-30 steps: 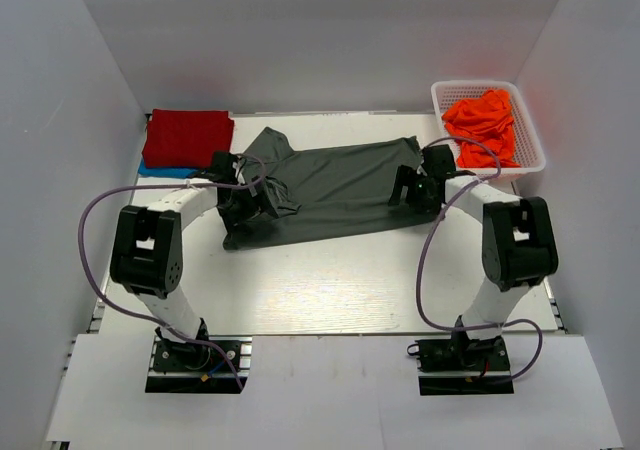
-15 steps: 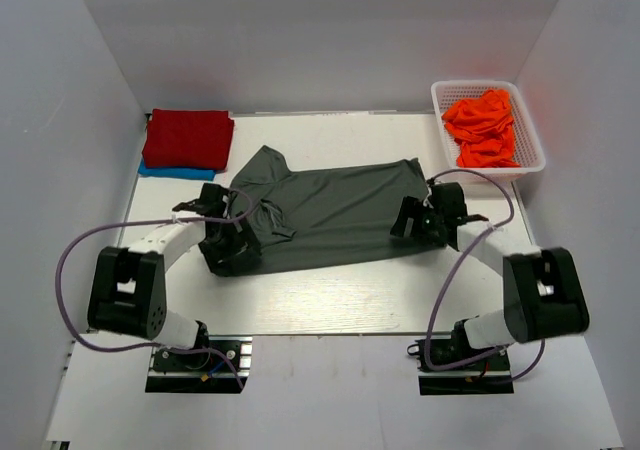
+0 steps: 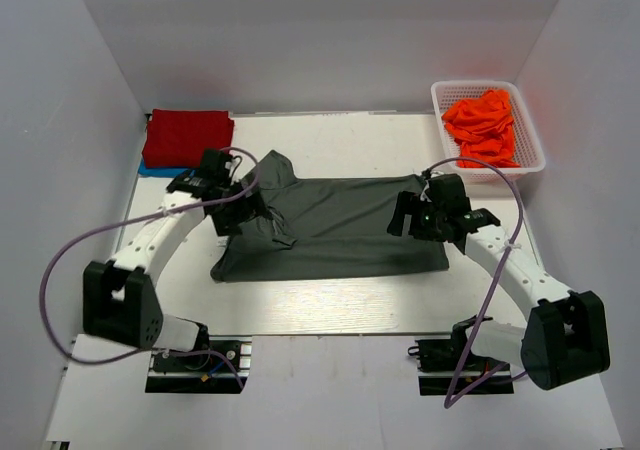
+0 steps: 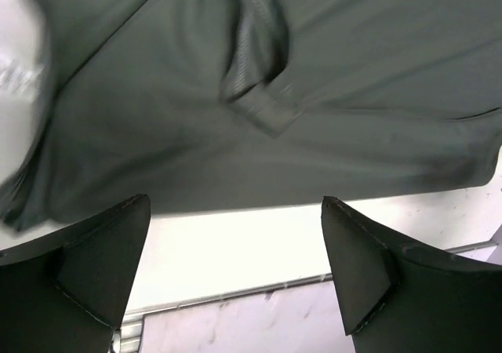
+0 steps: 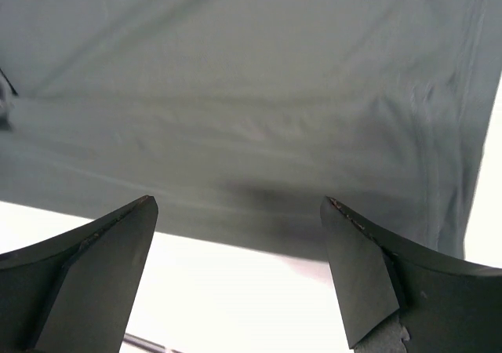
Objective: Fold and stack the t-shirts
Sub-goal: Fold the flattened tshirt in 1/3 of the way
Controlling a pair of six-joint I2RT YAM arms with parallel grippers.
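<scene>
A large charcoal-grey t-shirt (image 3: 335, 228) lies spread across the middle of the table, collar end to the left. My left gripper (image 3: 238, 210) hovers over its left end, open and empty; in the left wrist view (image 4: 235, 212) the shirt (image 4: 259, 94) with a small folded tab fills the top. My right gripper (image 3: 407, 214) is over the right end, open and empty; the right wrist view (image 5: 239, 212) shows smooth grey cloth (image 5: 235, 86) beyond the fingertips. A folded red t-shirt (image 3: 187, 136) lies on a blue one (image 3: 152, 170) at the back left. Orange t-shirts (image 3: 483, 125) sit in the basket.
A white lattice basket (image 3: 532, 158) stands at the back right against the right wall. White walls enclose the table on the left, back and right. Purple cables loop from both arms. Bare white tabletop (image 3: 330, 305) lies between the shirt and the near edge.
The grey shirt has been drawn toward the near edge and lies flatter and wider. Both arms have stretched out and their grippers now sit over the shirt's two ends.
</scene>
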